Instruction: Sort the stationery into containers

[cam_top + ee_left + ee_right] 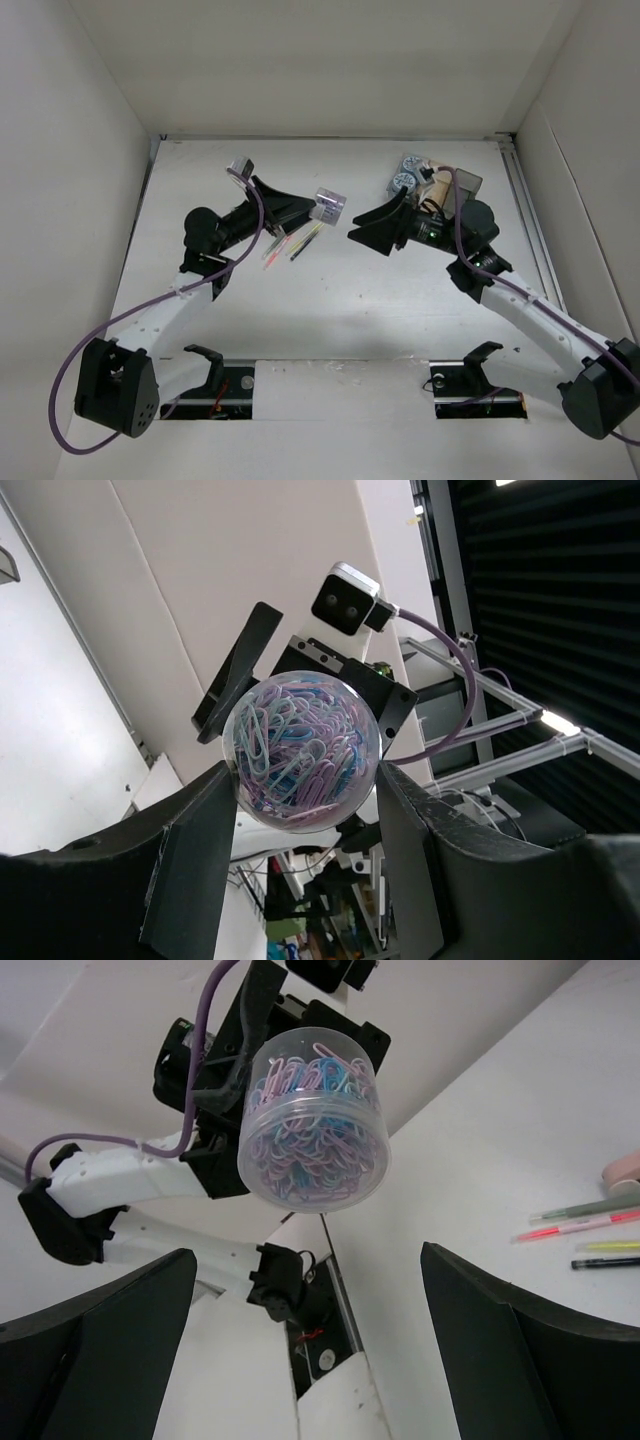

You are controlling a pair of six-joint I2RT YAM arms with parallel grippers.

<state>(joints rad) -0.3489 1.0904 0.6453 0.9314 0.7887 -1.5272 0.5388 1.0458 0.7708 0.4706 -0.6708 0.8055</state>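
white arm links (165, 315), black joint housings (115, 385), looping purple cables (460, 652) — black wedge-shaped end effector fingers (282, 205)

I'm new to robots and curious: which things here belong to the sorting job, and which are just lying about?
Job: tub of paper clips, in left tool; pens; pinkish block; two patterned-top cylinders; box cluster.
Not the job: purple cable; black brackets.

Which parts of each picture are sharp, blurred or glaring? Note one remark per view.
Top external: even, soft light, only faint shadows on the table. Left wrist: the jar of paper clips is sharp, the near fingers dark and soft, a strip light glares at right. Right wrist: the jar is crisp, that arm's fingers blurred silhouettes, the pens clear.
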